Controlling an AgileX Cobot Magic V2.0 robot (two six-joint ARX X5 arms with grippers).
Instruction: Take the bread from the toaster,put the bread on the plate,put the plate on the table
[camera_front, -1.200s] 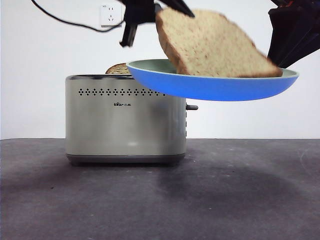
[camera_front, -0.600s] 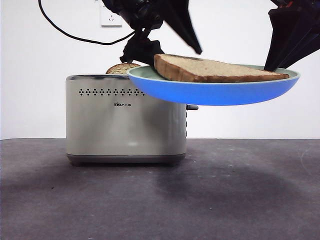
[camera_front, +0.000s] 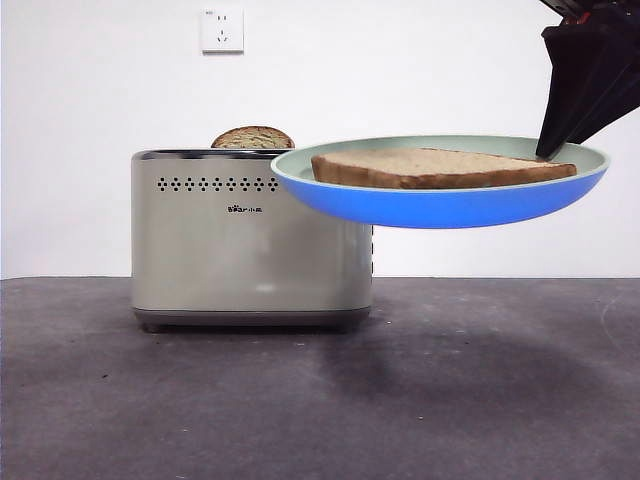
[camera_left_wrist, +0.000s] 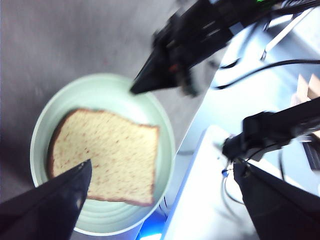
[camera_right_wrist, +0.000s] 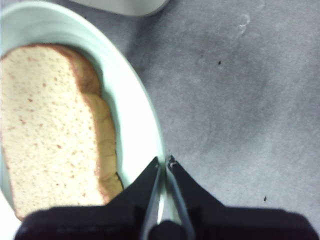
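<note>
The plate (camera_front: 440, 205) is gripped by its rim in the right claw (camera_right_wrist: 164, 162), kept level above the counter (camera_front: 300, 400) so the bread (camera_front: 440, 168) lies flat; the left claw (camera_left_wrist: 160, 200) is spread, released.

At centre right of my front view, the plate (camera_front: 440, 205) shows a vivid blue underside and pale mint-green rim, carrying the bread (camera_front: 440, 168), tan and finely speckled with a brown crust. At centre left I see the toaster (camera_front: 250, 240), cream-silver with a row of dark dot holes, on the mottled dark grey table (camera_front: 320, 400). The right gripper (camera_front: 575, 90) at upper right is black.
</note>
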